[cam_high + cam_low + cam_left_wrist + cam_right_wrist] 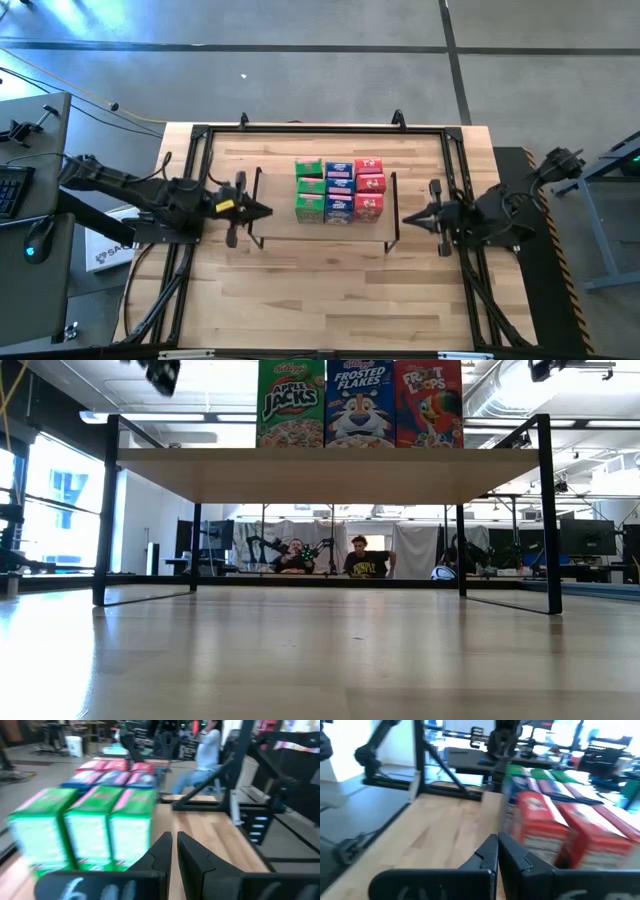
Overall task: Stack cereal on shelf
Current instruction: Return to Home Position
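The cereal boxes (340, 189) stand upright in a tight block on the shelf (325, 222): green ones (80, 827) on the left, blue ones (340, 190) in the middle, red ones (555, 832) on the right. The low view shows three fronts (360, 405) on the shelf top (330, 472). My left gripper (268, 211) hangs shut at the shelf's left end, pointing level toward the boxes, holding nothing. My right gripper (404, 221) hangs shut at the shelf's right end, also level and holding nothing.
A larger black frame (205, 135) runs around the wooden table (330, 290). Bare wood lies in front of the shelf. People sit at desks (325, 558) in the room beyond the table. A desk with a keyboard (10, 185) stands to the left.
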### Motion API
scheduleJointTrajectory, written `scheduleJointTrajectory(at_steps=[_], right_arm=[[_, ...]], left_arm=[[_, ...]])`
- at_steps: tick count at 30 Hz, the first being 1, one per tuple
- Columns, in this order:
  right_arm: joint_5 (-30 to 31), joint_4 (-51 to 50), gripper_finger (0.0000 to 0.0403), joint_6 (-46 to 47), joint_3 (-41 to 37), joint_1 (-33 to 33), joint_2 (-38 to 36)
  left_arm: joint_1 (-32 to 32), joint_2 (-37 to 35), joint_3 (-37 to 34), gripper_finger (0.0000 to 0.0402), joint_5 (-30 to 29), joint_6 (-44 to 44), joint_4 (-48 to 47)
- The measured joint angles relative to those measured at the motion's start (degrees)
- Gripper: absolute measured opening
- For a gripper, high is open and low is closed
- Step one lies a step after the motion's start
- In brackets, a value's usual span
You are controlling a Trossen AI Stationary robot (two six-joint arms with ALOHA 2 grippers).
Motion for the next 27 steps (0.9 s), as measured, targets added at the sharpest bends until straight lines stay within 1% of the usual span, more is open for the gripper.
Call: scheduleJointTrajectory(at_steps=[4,10,15,19,21,24,27], right_arm=[[0.04,0.51,0.0000,-1.34,-3.96,-3.66,-5.30],[-1.92,3.91,0.0000,-1.52,-10.11,-8.38,-13.44],[-2.28,6.35,0.0000,-2.47,-14.62,-11.14,-18.97],[-2.25,7.83,0.0000,-3.58,-18.38,-13.44,-23.40],[-2.52,8.85,0.0000,-3.33,-20.70,-14.89,-25.71],[-4.55,10.38,0.0000,-3.07,-24.34,-17.11,-29.33],[-4.61,10.56,0.0000,-2.81,-27.51,-19.17,-32.25]], left_arm=[[3.91,-4.66,-3.81,0.0021,1.00,0.84,0.01],[11.41,-9.06,-8.02,0.0021,7.65,1.45,0.94],[17.66,-10.31,-11.28,0.0021,14.42,1.48,3.96],[21.45,-10.47,-13.91,0.0021,17.80,1.90,7.08],[23.18,-10.86,-15.29,0.0021,19.21,2.43,8.60],[25.37,-11.37,-17.52,0.0021,20.73,2.53,10.86],[27.03,-12.61,-20.71,0.0021,21.42,2.02,12.93]])
